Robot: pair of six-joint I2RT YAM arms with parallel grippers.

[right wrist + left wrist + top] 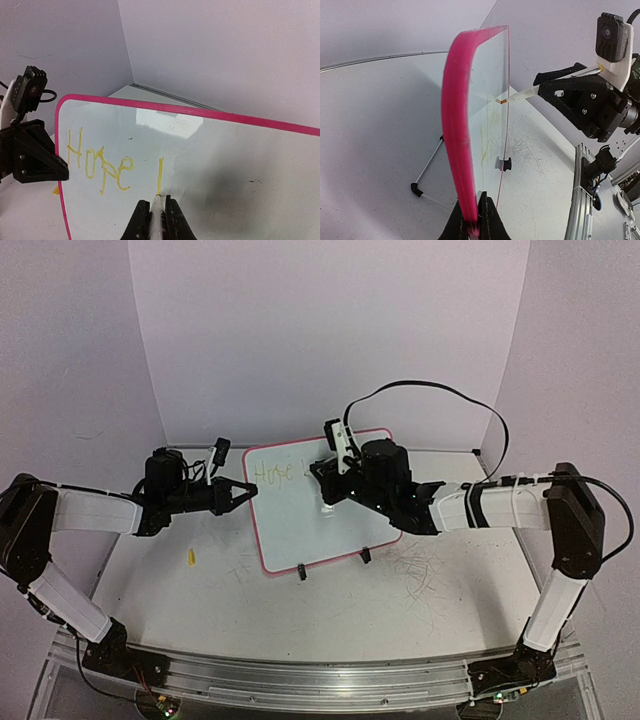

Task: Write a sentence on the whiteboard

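The whiteboard, pink-framed, stands tilted at mid-table. My left gripper is shut on its left edge; in the left wrist view the fingers pinch the pink frame. My right gripper is shut on a white marker with its yellow tip touching the board face. The sentence reads "Hope" in yellow, followed by one vertical stroke ending at the marker tip. It shows faintly in the top view. The marker also shows meeting the board in the left wrist view.
A small yellow cap lies on the table left of the board. Two black clip feet hold the board's lower edge. Grey scratch marks cover the table at right. A wire stand leg is behind the board.
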